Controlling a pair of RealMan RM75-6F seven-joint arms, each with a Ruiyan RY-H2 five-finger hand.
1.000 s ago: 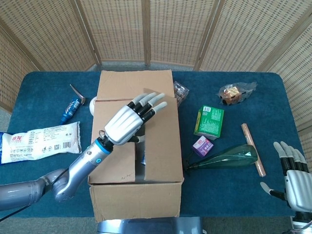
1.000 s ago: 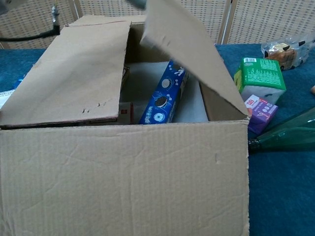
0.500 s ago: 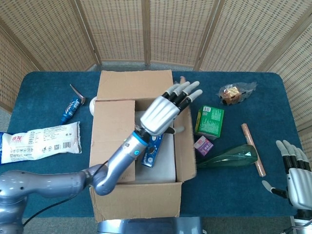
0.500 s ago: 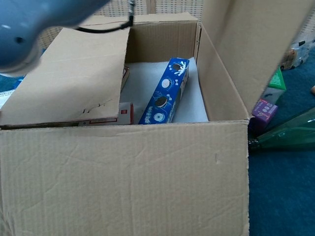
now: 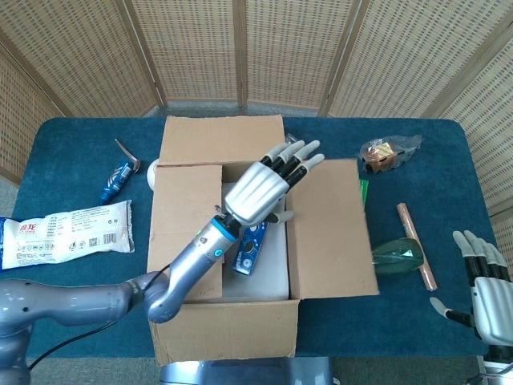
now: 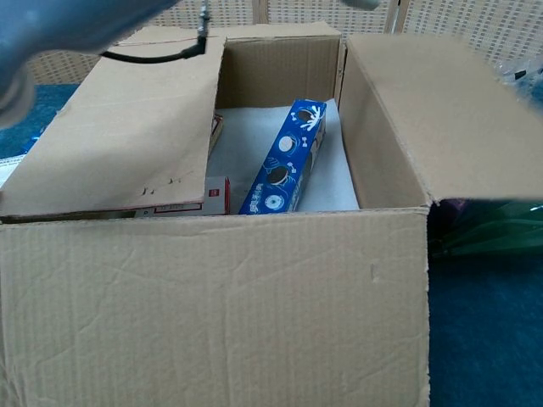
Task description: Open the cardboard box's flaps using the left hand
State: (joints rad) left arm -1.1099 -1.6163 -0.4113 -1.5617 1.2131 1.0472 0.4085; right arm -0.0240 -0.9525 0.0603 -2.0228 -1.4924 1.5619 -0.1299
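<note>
The cardboard box (image 5: 228, 333) (image 6: 212, 314) stands at the table's front middle. Its right flap (image 5: 330, 228) (image 6: 441, 119) lies folded outward, flat to the right. Its left flap (image 5: 186, 216) (image 6: 127, 127) still leans over the left half of the opening, and the rear flap (image 5: 223, 138) points back. My left hand (image 5: 263, 183) hovers over the box's opening with fingers straight and spread, holding nothing. My right hand (image 5: 481, 277) hovers open over the table's front right corner. Inside the box lies a blue biscuit packet (image 5: 252, 245) (image 6: 284, 161).
Under the right flap's edge sit a green bottle (image 5: 398, 255) and a green carton (image 5: 363, 192). A brown stick (image 5: 417, 245) and a snack bag (image 5: 386, 152) lie to the right. A white packet (image 5: 64, 231) and a blue tube (image 5: 117, 180) lie on the left.
The right flap swung from covering the opening, through upright, down flat to the right. My left hand followed it rightward, then drew back over the opening.
</note>
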